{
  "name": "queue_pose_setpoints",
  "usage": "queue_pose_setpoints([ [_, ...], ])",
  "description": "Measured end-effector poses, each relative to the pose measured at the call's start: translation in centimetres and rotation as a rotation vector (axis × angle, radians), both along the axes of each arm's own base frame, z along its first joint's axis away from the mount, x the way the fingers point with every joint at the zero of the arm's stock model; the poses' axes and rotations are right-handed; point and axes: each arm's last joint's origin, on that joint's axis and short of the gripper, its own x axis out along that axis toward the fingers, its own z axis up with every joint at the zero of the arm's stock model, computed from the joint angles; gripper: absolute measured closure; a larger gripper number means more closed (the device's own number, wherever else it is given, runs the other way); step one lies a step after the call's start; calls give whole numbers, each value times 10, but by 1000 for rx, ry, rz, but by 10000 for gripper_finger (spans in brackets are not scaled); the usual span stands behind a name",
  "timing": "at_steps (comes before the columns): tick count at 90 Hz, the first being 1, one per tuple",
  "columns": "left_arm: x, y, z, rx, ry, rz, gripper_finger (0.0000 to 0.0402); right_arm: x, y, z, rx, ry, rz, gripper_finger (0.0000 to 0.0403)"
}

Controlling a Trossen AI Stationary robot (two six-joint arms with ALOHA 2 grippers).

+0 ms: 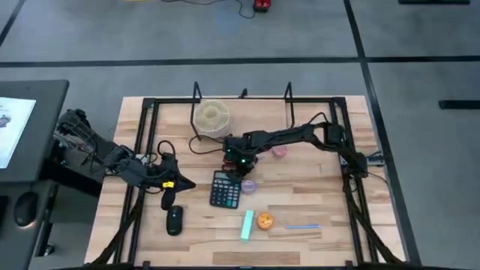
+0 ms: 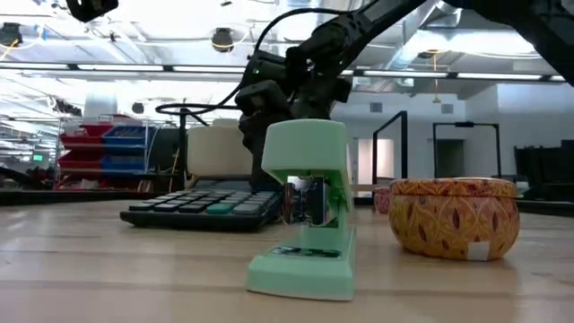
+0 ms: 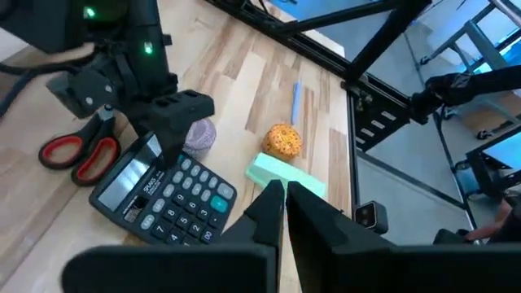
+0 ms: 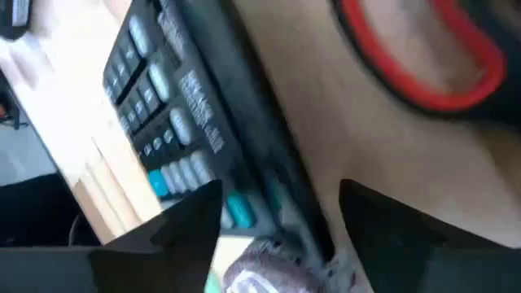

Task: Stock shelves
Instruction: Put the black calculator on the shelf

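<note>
Not much of the stocking looks done yet. The shelves (image 1: pixel 244 112), a low rack of pale plank with thin black uprights, sit at twelve o'clock on the table, and only a round cream-coloured spool-like thing (image 1: pixel 211 116) shows at the rack's left end; whether it sits on the plank or in front of it I cannot tell.

Everything else is out on the pale wooden tabletop (image 1: pixel 315 191): a dark desk calculator (image 1: pixel 225 189) near the centre, red-handled scissors (image 3: pixel 77 155) just beside it toward twelve, a small purplish lump (image 1: pixel 248 186) touching its three o'clock side, a mint-green stapler (image 1: pixel 247 225) and an orange patterned tin (image 1: pixel 265 220) toward six, a thin blue pen (image 1: pixel 302 226) at five, a black computer mouse (image 1: pixel 174 220) at seven, and a small pink item (image 1: pixel 279 151) near the rack's front.

The right gripper (image 4: pixel 281 213) hangs low over the calculator's twelve o'clock end with its fingers spread, holding nothing. The left gripper (image 3: pixel 285 195) waits at nine o'clock, its fingers pressed together and empty.

Room is tight at the centre: scissors, calculator and lump crowd together under the right gripper, and lifting one could nudge its neighbours. The rack's plank looks largely free toward its middle and right, though the uprights and the table's black frame rails (image 1: pixel 142 142) hem in the approach. The six o'clock edge lies close to the stapler.
</note>
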Motion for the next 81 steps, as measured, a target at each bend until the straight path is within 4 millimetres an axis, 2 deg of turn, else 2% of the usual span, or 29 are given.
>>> queue_pose_setpoints([
  [19,0,0,-2,4,15,3,402,2,-2,3,29,-32,11,361],
  [23,0,0,-2,4,16,2,402,1,-3,9,34,-50,12,378],
  [36,-1,0,-2,3,16,3,402,-3,-6,25,31,-58,-12,379],
  [49,-1,1,-2,8,23,4,402,-19,-18,58,3,-60,-40,379],
  [67,-1,1,-3,7,26,5,402,-60,-45,106,-19,-19,-57,379],
  [81,-1,1,-2,2,25,7,402,-97,-77,144,-86,-45,-123,379],
])
